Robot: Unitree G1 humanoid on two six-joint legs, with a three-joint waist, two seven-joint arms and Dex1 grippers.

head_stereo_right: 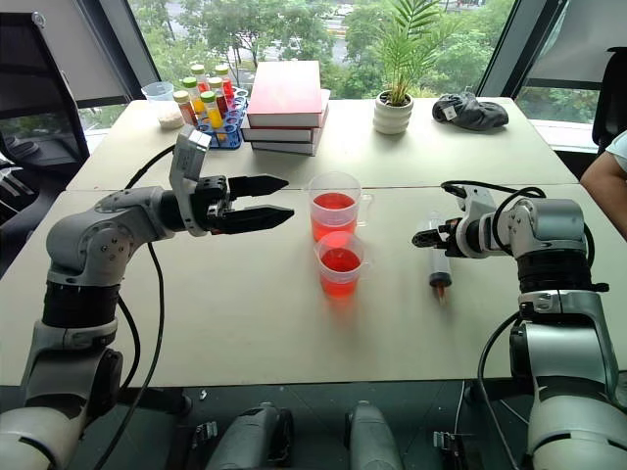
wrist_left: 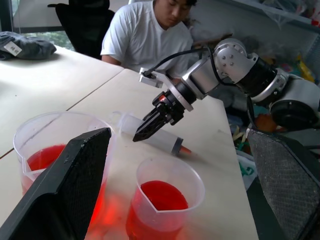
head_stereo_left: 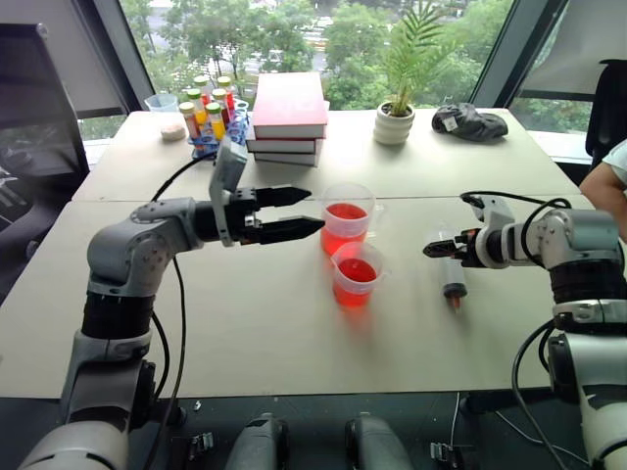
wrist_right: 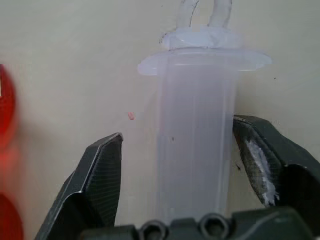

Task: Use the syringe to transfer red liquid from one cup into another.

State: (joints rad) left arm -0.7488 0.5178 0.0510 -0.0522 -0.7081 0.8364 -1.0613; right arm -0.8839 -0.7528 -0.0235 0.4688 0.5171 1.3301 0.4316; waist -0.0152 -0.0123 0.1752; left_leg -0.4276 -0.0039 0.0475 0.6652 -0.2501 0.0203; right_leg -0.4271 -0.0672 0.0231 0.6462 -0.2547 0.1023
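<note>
Lying flat on the table (head_stereo_left: 245,323), the syringe (head_stereo_left: 453,277) sits between the spread fingers of the right gripper (wrist_right: 177,150), to the right of the 2 cups.

Right fingers stand wide apart around the barrel, one close beside it, the other clear of it; nothing is gripped. The left gripper (head_stereo_left: 299,212) is also spread wide, empty, hanging just left of the taller cup (head_stereo_left: 347,217). The shorter cup (head_stereo_left: 356,274) stands close to the taller cup's near side; both hold red liquid (head_stereo_left: 357,270). Behind the taller cup are stacked books (head_stereo_left: 288,117), a potted plant (head_stereo_left: 404,73), a vial rack (head_stereo_left: 210,116) and windows. A seated person (wrist_left: 150,35) is beyond the syringe. The left forearm reaches level toward the taller cup; the right gripper angles down over the syringe.
</note>
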